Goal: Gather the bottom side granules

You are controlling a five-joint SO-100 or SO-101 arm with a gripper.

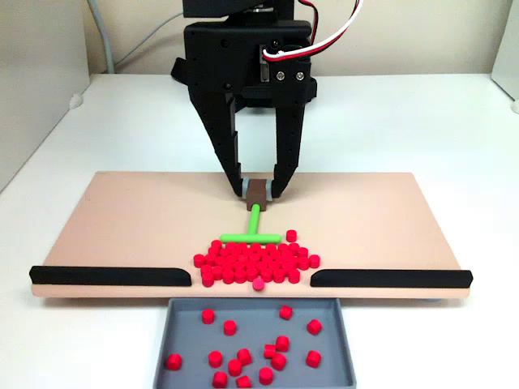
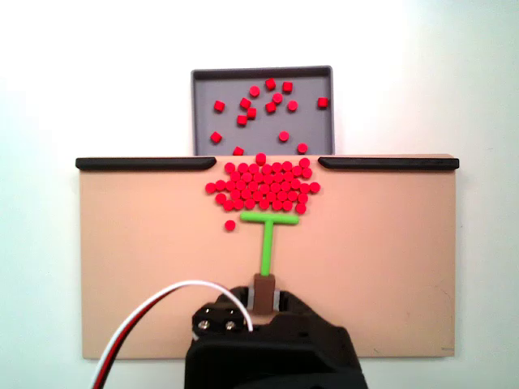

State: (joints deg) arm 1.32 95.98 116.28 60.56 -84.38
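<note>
My hand (image 1: 259, 191) grips the brown block (image 1: 258, 191) on the green T-tool (image 1: 252, 231). The tool's crossbar touches the granules (image 1: 255, 263), heaped at the board's (image 1: 122, 227) gap between black rails (image 1: 109, 275); more lie in the grey tray (image 1: 182, 324) beyond.

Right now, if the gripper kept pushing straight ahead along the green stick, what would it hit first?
The gripper holds the green T-shaped tool; its bar would first meet the granules piled at the gap before the grey tray.
</note>
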